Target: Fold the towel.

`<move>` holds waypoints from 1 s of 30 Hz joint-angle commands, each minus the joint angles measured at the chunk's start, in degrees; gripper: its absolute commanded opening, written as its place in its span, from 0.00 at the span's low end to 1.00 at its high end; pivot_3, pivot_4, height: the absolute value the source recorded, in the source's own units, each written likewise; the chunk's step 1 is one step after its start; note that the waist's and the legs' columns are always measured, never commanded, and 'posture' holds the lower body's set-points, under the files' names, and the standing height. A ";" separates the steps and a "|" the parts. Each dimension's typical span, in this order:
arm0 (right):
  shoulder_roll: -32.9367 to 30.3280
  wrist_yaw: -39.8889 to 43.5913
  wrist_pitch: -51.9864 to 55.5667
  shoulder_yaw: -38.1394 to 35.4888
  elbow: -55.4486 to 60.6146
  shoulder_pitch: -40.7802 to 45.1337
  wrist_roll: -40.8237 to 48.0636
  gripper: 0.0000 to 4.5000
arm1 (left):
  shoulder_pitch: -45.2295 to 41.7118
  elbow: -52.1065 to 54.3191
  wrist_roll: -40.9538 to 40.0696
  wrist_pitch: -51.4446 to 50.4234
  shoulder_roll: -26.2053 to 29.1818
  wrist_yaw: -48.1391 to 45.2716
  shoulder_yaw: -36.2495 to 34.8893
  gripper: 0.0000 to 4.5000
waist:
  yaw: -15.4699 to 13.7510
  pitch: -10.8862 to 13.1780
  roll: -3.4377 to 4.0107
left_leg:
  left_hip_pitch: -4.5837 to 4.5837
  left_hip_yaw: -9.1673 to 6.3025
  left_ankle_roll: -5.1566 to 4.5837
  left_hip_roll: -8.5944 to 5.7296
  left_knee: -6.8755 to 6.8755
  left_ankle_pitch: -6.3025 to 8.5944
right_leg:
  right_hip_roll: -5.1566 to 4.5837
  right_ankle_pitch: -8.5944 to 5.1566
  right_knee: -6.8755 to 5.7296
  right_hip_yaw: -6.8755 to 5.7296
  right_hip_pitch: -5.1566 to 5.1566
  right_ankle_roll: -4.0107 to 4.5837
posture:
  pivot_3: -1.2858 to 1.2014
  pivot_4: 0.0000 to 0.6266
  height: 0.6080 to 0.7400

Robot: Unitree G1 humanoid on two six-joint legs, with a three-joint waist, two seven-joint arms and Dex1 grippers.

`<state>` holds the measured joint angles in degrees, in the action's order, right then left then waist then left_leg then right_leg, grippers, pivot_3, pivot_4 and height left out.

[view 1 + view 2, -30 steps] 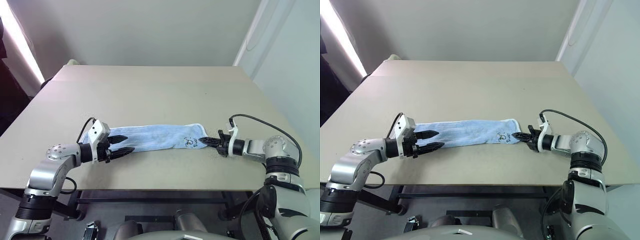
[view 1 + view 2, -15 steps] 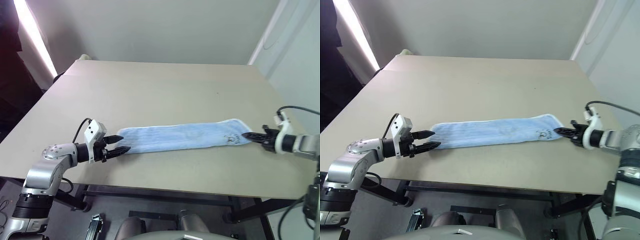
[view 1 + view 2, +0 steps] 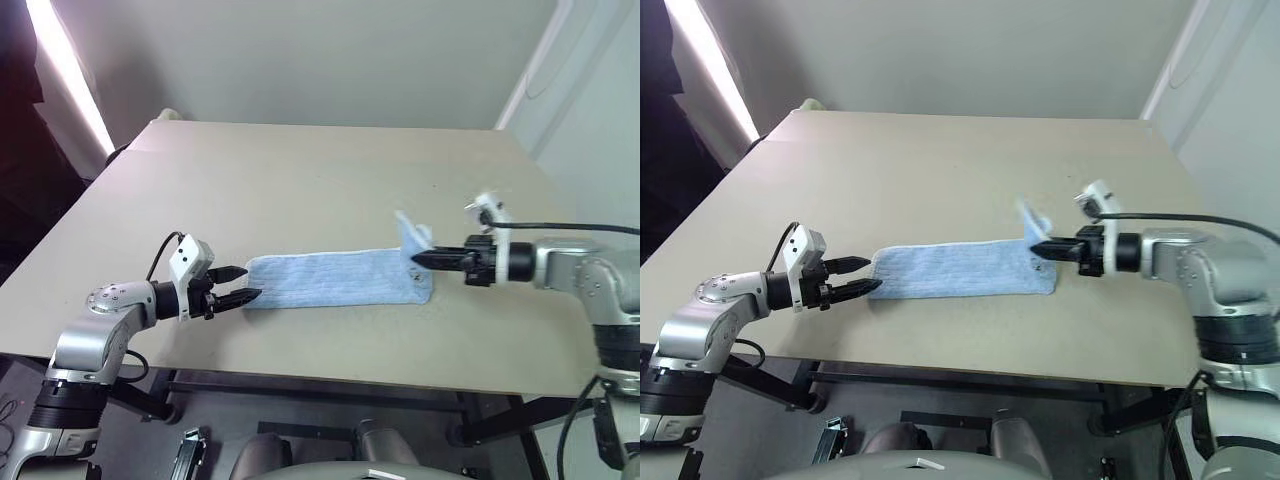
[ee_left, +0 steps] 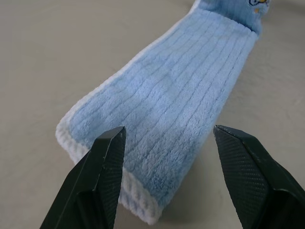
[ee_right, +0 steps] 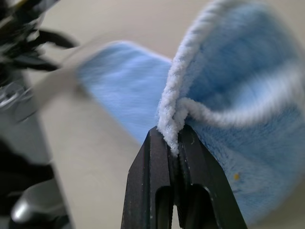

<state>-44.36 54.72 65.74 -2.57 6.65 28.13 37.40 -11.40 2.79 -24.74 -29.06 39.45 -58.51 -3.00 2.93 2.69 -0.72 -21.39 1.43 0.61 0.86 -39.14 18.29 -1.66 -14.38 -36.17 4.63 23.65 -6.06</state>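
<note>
Second fold in hand: right gripper pinched the towel at its raised right end; left gripper open at the left end. Next: carry the end leftward

The light-blue ribbed towel with white edging lies as a long strip on the counter, one end lifted upright.

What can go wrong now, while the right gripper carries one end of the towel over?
The right gripper pinches only the white edging of the towel, so the end may slip out midway. The left gripper stands open beside the other end without holding it, so the whole towel may slide along the table instead of folding. The lifted end may also land skewed.
</note>
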 commanded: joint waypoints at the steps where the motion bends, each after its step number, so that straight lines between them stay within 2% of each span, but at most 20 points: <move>1: 3.21 -2.27 -1.00 4.06 0.20 0.68 -1.40 0.01 | -1.28 0.28 0.02 0.98 0.42 0.00 -0.59 0.69 | -0.41 -0.02 -0.07 | 0.01 0.00 0.00 0.00 -0.01 0.00 | 0.00 0.00 0.00 0.00 -0.01 0.01 | 0.52 0.00 0.82; 10: 9.85 -5.45 -6.94 10.63 -9.46 4.21 -8.23 0.01 | -0.46 1.32 0.14 0.77 0.06 0.69 -0.73 0.69 | -0.43 -0.02 -0.06 | 0.00 0.01 0.00 -0.02 -0.04 0.00 | -0.01 0.00 -0.02 0.00 0.00 0.03 | 0.52 0.00 0.82; 13: 10.89 -4.71 -7.42 12.03 -11.13 5.20 -9.12 0.17 | 0.23 2.14 -0.13 0.47 0.07 0.96 -0.91 0.69 | -0.40 -0.02 -0.06 | 0.00 0.00 0.00 -0.02 -0.04 0.00 | 0.03 0.01 -0.04 -0.02 0.01 0.02 | 0.52 0.00 0.82; 19: 12.29 -2.36 -6.12 13.64 -10.28 6.71 -8.36 0.64 | 0.03 1.34 -0.03 0.89 0.80 0.91 -1.45 0.69 | -0.41 -0.02 -0.06 | 0.01 -0.01 0.00 -0.01 -0.05 0.00 | 0.02 0.01 -0.06 -0.02 0.00 0.02 | 0.52 0.00 0.82; 22: 11.32 1.40 -7.09 7.66 -7.38 6.33 -3.17 0.88 | 0.13 1.53 -0.85 0.08 0.97 1.32 -2.58 0.69 | -0.52 -0.02 -0.06 | 0.00 -0.02 0.00 -0.02 -0.05 0.00 | 0.01 0.01 -0.06 -0.03 0.00 0.02 | 0.52 0.00 0.82; 25: 11.66 1.26 -11.32 2.71 -7.64 6.54 -1.86 0.88 | 0.97 1.91 -1.94 -1.14 1.10 1.71 -4.09 0.69 | -0.49 -0.02 -0.06 | -0.01 -0.02 0.00 -0.02 -0.04 0.00 | 0.00 0.02 -0.05 -0.04 0.00 0.00 | 0.52 0.00 0.82; 27: 14.27 -1.90 -16.14 0.98 -11.26 7.61 -3.84 0.88 | 1.45 2.12 -2.59 -1.72 1.04 2.18 -4.93 0.69 | -0.35 -0.04 -0.08 | 0.02 -0.03 0.00 -0.02 -0.04 0.00 | 0.00 0.02 -0.05 -0.05 -0.02 0.00 | 0.52 0.00 0.82; 30: 16.27 -2.96 -25.90 3.67 -16.65 7.75 -10.03 0.88 | 1.96 2.42 -3.03 -2.23 0.93 2.86 -5.65 0.69 | -0.23 -0.06 -0.12 | 0.11 0.00 0.01 0.00 -0.05 0.00 | 0.07 0.04 -0.09 -0.04 -0.07 0.04 | 0.52 0.00 0.82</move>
<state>-28.52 51.95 43.92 0.17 -8.58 34.95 29.58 -9.27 3.56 -26.83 -31.06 39.92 -56.05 -6.57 2.70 2.63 -0.84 -21.27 1.43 0.62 0.86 -39.18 18.28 -1.59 -14.34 -36.29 4.58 23.58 -6.01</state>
